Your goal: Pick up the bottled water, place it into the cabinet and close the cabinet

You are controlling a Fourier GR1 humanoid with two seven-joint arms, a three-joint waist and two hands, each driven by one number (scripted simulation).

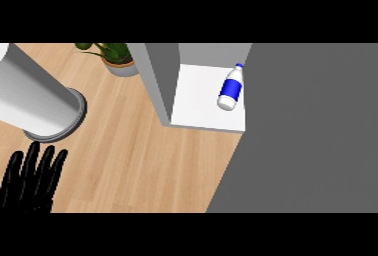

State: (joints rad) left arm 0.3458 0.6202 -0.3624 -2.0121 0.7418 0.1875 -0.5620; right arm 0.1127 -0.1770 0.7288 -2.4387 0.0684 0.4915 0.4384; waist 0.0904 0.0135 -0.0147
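Left hand [29,180] rests open at lower left, fingers straight, holding nothing.

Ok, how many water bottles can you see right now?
1. The bottled water lies on its side on the white floor of the cabinet, near its right side. The grey door covers the view's right part, so more could be hidden.

You are looking at a white bottled water [231,90] wearing a blue band and cap, lying on the cabinet's white shelf [199,100] between grey walls. The floor [148,155] is showing pale wood grain. The left hand [29,180] is showing black, the plant [111,50] green in a grey pot.
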